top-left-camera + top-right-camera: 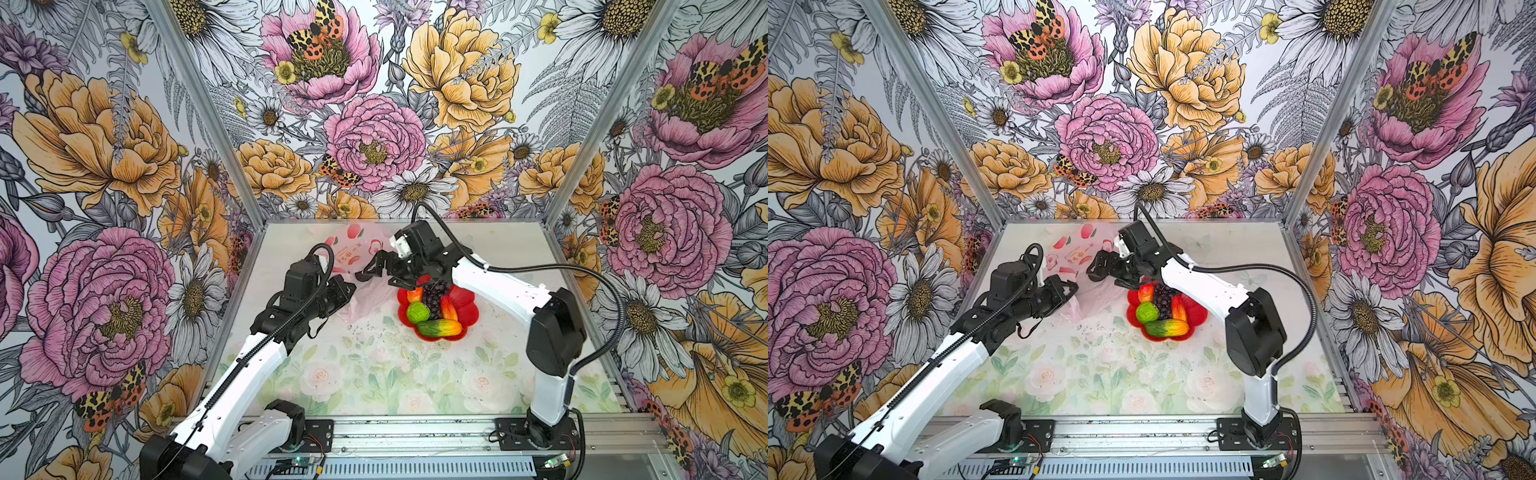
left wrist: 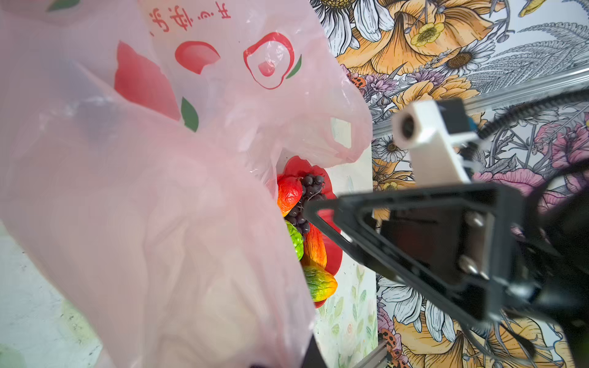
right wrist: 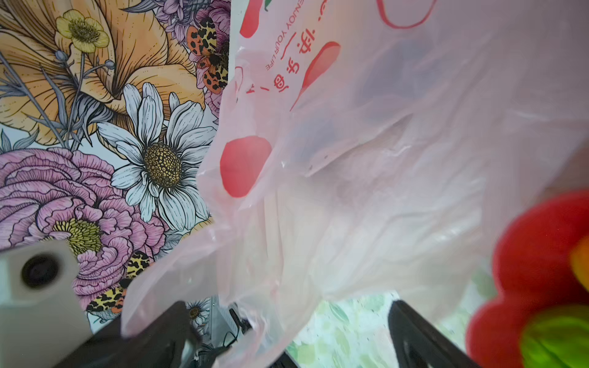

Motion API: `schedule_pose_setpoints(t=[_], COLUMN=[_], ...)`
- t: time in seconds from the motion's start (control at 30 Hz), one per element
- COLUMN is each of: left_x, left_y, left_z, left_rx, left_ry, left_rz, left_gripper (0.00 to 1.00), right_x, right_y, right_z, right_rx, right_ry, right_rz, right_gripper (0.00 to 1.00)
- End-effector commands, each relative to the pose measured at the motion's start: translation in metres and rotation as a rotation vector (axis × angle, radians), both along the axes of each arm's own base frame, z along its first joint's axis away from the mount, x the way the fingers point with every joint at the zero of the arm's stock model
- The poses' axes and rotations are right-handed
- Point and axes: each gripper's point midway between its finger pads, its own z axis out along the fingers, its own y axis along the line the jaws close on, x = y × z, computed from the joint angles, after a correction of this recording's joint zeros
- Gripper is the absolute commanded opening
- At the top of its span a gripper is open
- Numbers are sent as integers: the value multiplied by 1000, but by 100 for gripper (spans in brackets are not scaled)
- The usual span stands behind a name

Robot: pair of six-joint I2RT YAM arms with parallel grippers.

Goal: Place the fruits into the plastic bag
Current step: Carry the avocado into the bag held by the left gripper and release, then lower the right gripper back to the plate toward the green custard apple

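Observation:
The pink plastic bag (image 1: 353, 249) (image 1: 1071, 253) stands at the back middle, and my left gripper (image 1: 352, 287) (image 1: 1074, 288) is shut on its near rim. In the left wrist view the bag (image 2: 159, 191) hides most of that gripper (image 2: 287, 360). My right gripper (image 1: 384, 276) (image 1: 1108, 274) is open beside the bag's mouth, with loose film (image 3: 366, 159) hanging between its spread fingers (image 3: 414, 337). The fruits lie on the red plate (image 1: 465, 307): grapes (image 1: 434, 297), lime (image 1: 417, 312), mango (image 1: 439, 328), peach (image 1: 414, 294). Dim dark shapes show through the bag.
The red flower-shaped plate (image 1: 1198, 316) sits right of the bag, just under my right wrist. The floral mat (image 1: 374, 374) runs forward to the metal rail (image 1: 415, 436). Patterned walls close in the left, back and right sides.

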Motion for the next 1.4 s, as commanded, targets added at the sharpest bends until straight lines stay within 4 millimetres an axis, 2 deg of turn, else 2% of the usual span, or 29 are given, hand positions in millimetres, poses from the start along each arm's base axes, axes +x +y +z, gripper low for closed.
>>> schedule_pose_setpoints(t=[0.0,0.1,0.2,0.3,0.47,0.6,0.83,1.37], left_x=[2,3,5,7,7,8,5,7], left_y=[-1,-2,-4,-5,-5,-2,0,6], left_z=[3,5,7,6,5,7,2,-4], left_rx=[-16,-22,-28,-31,-46,-55,-65,-67], left_ry=[-20,-24,-29,-22,-13,-15,1,19], left_rz=[-4,-9,-12,-11,-5,4,11,34], left_gripper=[0,0,0,0,0,0,0,0], right_x=[-21,-39,-51,-52,-47,-42,-25,-24], right_y=[-61,-109,-133,-129,-110,-98,-91,-93], right_z=[-22,-44,-55,-61,-72,-89,-108,-146], right_rx=[-214,-378,-477,-509,-562,-616,-677,-752], right_ry=[1,46,56,36,-5,-11,-29,22], right_rz=[-50,-77,-45,34,160,243,288,355], right_gripper=[100,100,100,99,95,93,89,86])
